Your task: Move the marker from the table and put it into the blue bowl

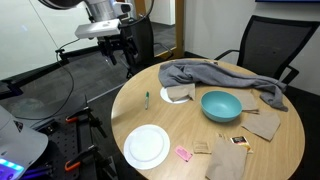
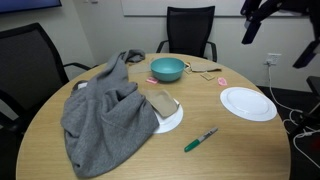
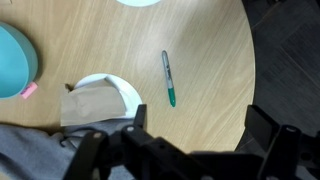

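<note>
The green marker (image 1: 147, 98) lies flat on the round light wood table (image 1: 160, 115) near its edge; it also shows in the other exterior view (image 2: 200, 139) and in the wrist view (image 3: 168, 78). The teal-blue bowl (image 1: 220, 105) stands empty toward the table's middle, also seen in an exterior view (image 2: 167, 69) and at the left edge of the wrist view (image 3: 14, 62). My gripper (image 1: 122, 52) hangs high above and beyond the table edge, well away from the marker. Its fingers (image 3: 198, 128) are spread apart and empty.
A grey cloth (image 2: 100, 115) is draped over one side of the table. A white plate (image 1: 147, 147) lies near the edge. A small white plate with a brown paper item (image 2: 163, 105), more brown paper pieces (image 1: 228, 158) and a pink item (image 1: 184, 153) also lie there. Office chairs (image 1: 262, 47) stand around.
</note>
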Controlling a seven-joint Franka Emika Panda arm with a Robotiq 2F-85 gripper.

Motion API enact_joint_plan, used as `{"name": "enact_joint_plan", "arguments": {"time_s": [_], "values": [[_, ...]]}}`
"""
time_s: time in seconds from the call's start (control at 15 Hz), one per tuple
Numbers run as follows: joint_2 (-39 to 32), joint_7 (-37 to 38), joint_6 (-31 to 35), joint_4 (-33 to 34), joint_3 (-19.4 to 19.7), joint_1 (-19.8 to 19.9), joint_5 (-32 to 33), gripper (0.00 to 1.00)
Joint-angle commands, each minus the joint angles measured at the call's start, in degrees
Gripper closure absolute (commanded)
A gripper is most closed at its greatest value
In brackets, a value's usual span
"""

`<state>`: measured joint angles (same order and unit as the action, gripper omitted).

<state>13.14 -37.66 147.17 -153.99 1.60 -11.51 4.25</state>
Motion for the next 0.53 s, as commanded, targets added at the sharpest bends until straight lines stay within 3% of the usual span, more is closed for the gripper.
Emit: {"name": "enact_joint_plan", "arguments": {"time_s": [0.0, 0.47], "values": [[-6.3, -5.6, 4.6, 1.3, -0.1, 0.9, 0.2, 0.00], [-17.1, -9.2, 10.5, 3.0, -2.3, 3.7, 1.7, 0.00]]}}
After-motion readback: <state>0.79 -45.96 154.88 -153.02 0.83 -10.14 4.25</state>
